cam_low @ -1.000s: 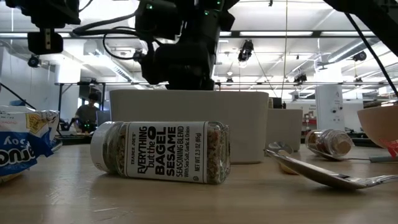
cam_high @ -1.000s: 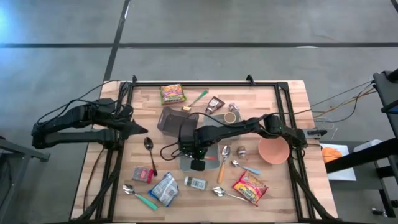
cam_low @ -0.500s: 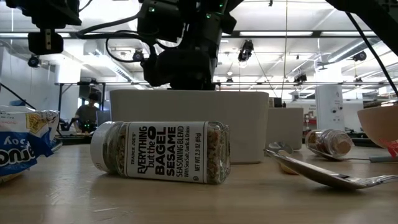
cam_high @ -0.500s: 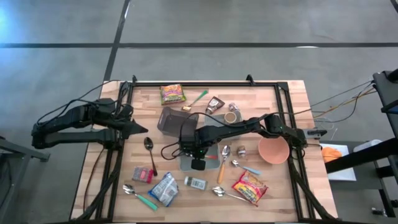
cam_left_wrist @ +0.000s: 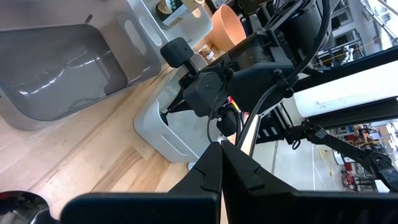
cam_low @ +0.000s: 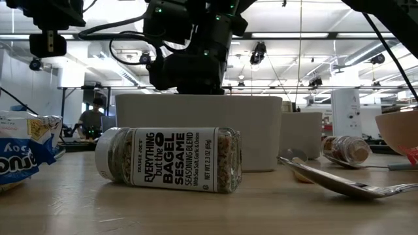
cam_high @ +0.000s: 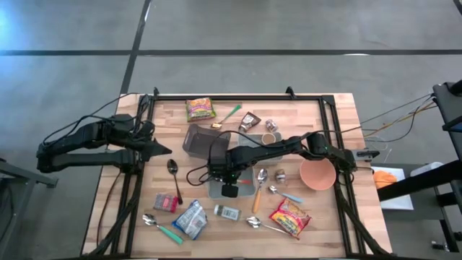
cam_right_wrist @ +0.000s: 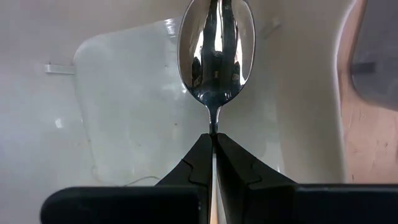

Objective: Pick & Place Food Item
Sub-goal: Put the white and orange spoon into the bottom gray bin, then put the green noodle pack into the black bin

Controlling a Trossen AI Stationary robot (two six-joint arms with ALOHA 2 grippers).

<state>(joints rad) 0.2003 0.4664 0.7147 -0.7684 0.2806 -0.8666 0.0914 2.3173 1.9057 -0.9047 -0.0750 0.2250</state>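
My right gripper (cam_high: 227,179) reaches down into a white bin (cam_high: 215,193) at the table's middle and is shut on a metal spoon (cam_right_wrist: 216,50). In the low view its dark wrist (cam_low: 189,65) stands above the bin's wall (cam_low: 196,130), which hides the fingers. Food items lie untouched on the table: a seasoning bottle (cam_low: 168,158) on its side, a red-yellow snack bag (cam_high: 290,217) and a blue bag (cam_high: 190,219). My left gripper (cam_high: 164,150) waits shut near the table's left edge, holding nothing. My right gripper pinches the spoon's thin neck (cam_right_wrist: 214,124) just behind the bowl, between its two fingertips (cam_right_wrist: 200,152). The fingers come steeply from above and lie along the spoon. The bowl points away from them, down into the white bin; the handle sticks out behind the fingers.
A dark grey bin (cam_high: 198,139) stands just beyond the white one. An orange bowl (cam_high: 317,174) sits at the right. Other spoons (cam_high: 173,170) (cam_high: 261,176), a yellow snack bag (cam_high: 201,108) and small packets are scattered across the table.
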